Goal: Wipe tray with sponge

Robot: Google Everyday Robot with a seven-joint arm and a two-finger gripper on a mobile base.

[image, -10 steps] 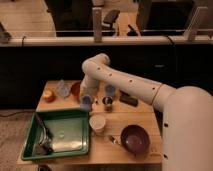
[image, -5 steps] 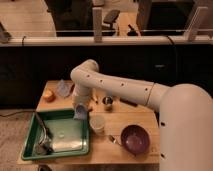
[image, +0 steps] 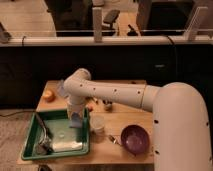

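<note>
A green tray (image: 35, 131) sits at the front left of the wooden table. A bright patch of reflected light shows in its near part, and a dark brush-like object (image: 42, 142) lies along its left side. My white arm reaches from the right across the table and bends down. My gripper (image: 75, 120) hangs over the tray's far right corner, well above its floor. It seems to carry a small bluish thing, but I cannot tell what.
A purple bowl (image: 135, 138) stands at the front right. A white cup (image: 98, 124) stands just right of the tray. An orange fruit (image: 48, 95) lies at the back left. Small items (image: 106, 104) sit behind the arm. A railing runs behind the table.
My arm has swung left and forward, and the gripper has come down from over the table's middle to the tray's far right corner.
</note>
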